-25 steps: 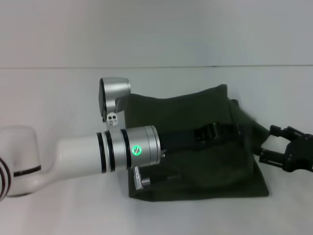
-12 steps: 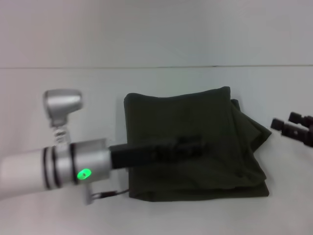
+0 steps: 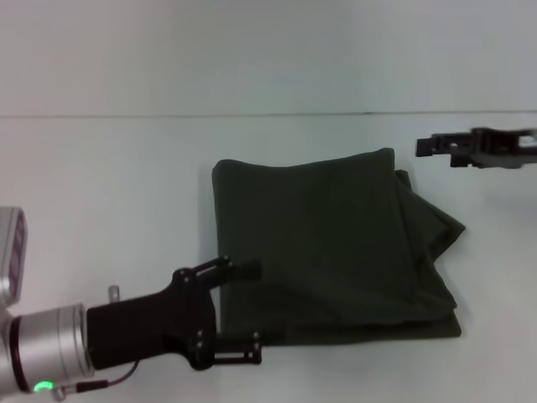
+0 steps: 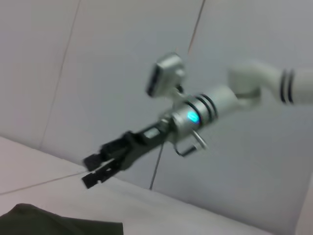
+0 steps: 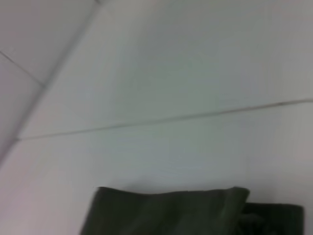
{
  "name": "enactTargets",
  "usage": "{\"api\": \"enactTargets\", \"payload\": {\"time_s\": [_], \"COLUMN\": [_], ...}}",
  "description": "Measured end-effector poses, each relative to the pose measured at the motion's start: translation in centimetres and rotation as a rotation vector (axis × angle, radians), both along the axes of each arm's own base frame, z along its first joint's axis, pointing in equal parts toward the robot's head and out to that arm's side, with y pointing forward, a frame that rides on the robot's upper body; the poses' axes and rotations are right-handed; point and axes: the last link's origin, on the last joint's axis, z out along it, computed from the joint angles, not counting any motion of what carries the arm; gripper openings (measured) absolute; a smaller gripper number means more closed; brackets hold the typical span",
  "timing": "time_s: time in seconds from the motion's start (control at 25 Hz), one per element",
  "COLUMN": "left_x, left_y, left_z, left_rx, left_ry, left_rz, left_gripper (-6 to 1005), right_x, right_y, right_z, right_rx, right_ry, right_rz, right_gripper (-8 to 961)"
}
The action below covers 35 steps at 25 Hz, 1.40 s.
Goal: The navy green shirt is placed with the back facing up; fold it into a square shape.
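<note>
At centre of the table (image 3: 101,185) lies the navy green shirt (image 3: 327,243), folded roughly square. Near-left, the left gripper (image 3: 250,315) spreads empty; far-right, the right gripper (image 3: 424,147), also open, holds nothing, still moving.

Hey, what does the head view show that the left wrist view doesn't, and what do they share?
Only the head view shows the left gripper, open, at the near left corner of the navy green shirt, and the whole shirt folded into a rough square on the table. Only the left wrist view shows the right arm's silver wrist with a lit blue ring and the wall behind it. Both show the right gripper, raised clear of the shirt, plus some of the shirt itself.
</note>
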Motion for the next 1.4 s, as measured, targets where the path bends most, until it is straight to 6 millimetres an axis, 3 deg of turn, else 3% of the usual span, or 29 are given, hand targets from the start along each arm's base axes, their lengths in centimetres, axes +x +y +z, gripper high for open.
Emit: {"api": "enactTargets", "payload": {"time_s": [0.12,0.32,0.48,0.8,1.4], "left_x": [-0.4,-1.3,-1.4,-1.6,-1.6], "left_y": [-0.7,-1.3,-1.4,-1.3,-1.5], "left_z": [-0.2,0.0,0.0,-0.1,-0.4], "left_rx": [0.030,0.082,0.094,0.100,0.103], "left_ry": [0.029,0.067,0.066,0.072,0.061], "left_rz": [-0.049,-0.084,-0.085,-0.076,-0.071], "left_gripper": [957,950,950,950,949], "right_x": [-2.0,-3.7,-3.5,-3.4,-3.4], "right_y": [2.0,3.4,3.5,3.5,3.3], "right_z": [-0.4,-2.2,-4.4,-6.4,-7.2], "right_rx": [0.001,0.014,0.012,0.044,0.055], "right_ry": [-0.071,-0.120,-0.143,-0.131,-0.124], "right_rz": [-0.028,-0.044,-0.060,-0.085,-0.087], "right_gripper": [929,929,929,928,901]}}
